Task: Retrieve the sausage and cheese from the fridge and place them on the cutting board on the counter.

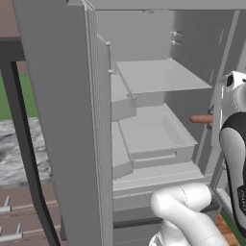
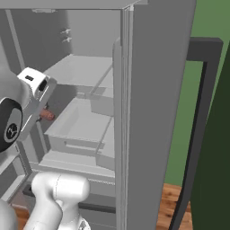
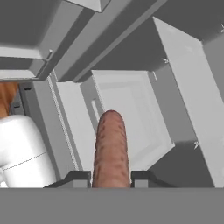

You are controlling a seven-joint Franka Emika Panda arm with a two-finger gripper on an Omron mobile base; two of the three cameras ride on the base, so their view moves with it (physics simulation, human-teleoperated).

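Gripper (image 3: pixel 111 178) pinches sausage (image 3: pixel 111 148) at frame bottom, inside open fridge (image 1: pixel 67 120); cutting-board placement remains.

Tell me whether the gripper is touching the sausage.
Touching. In the hand view the sausage sits clamped between the gripper's two fingertips, with no gap on either side.

fridge (image 1: pixel 72 96): doors open | upper shelf (image 1: pixel 161 74): flat, grey, bare | lower drawer bin (image 1: pixel 153 132): open-topped, bare inside | counter (image 1: pixel 19 149): marbled, left of fridge
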